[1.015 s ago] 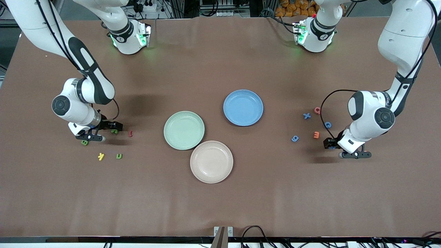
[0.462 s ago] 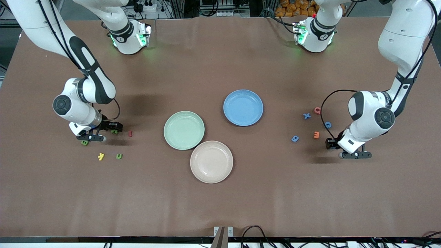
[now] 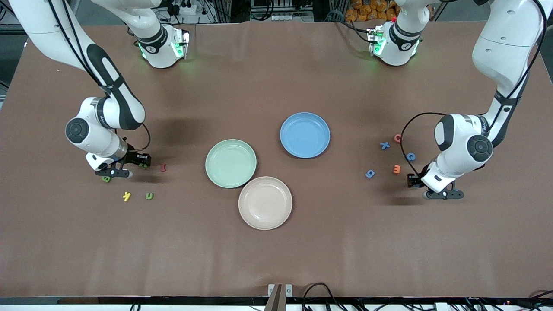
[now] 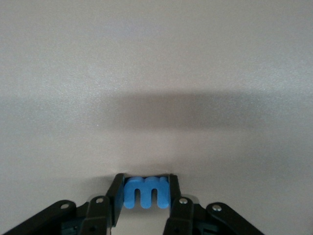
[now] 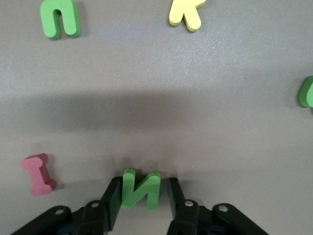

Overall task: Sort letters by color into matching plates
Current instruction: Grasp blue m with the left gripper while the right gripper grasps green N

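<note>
Front view: brown table [image 3: 276, 259] under cluttered, cable-strewn room edge.

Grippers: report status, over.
Left gripper shut on blue m, down at the table. Right gripper closing on green N. Plates bare. Nothing blocking.

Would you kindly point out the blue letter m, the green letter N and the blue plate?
blue letter m [image 4: 146, 191]: left wrist view, on its middle stem.
green letter N [image 5: 140, 188]: right wrist view, on its diagonal bar.
blue plate [image 3: 305, 134]: front view, on its bare inner floor.
</note>
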You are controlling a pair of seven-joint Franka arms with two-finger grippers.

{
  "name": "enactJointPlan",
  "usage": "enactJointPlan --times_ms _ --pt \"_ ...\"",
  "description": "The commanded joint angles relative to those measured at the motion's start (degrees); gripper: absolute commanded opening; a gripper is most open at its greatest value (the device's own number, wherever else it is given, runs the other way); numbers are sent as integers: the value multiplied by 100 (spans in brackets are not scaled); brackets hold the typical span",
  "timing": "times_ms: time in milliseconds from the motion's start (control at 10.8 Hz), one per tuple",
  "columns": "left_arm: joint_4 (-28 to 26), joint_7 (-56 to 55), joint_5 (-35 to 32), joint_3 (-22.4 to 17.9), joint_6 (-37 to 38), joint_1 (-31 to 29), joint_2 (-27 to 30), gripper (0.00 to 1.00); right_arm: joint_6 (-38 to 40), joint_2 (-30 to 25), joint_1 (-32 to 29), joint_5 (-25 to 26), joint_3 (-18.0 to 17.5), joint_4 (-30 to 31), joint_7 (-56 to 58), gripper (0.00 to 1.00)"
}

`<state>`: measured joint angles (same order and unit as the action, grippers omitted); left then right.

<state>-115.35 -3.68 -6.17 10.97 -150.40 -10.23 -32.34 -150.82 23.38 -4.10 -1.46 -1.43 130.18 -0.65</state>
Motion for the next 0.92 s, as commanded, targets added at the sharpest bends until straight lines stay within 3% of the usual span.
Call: enactJointPlan --times_ms 0,369,831 --pt "39 -361 -138 -51 229 196 35 0 -88 -27 23 -100 -6 122 91 44" --pt "170 -835 -278 -60 738 408 175 0 -97 -27 23 -100 -6 113 91 35" --pt "233 -1872 -446 80 1495 820 579 0 -79 -44 23 -100 -6 87 91 31"
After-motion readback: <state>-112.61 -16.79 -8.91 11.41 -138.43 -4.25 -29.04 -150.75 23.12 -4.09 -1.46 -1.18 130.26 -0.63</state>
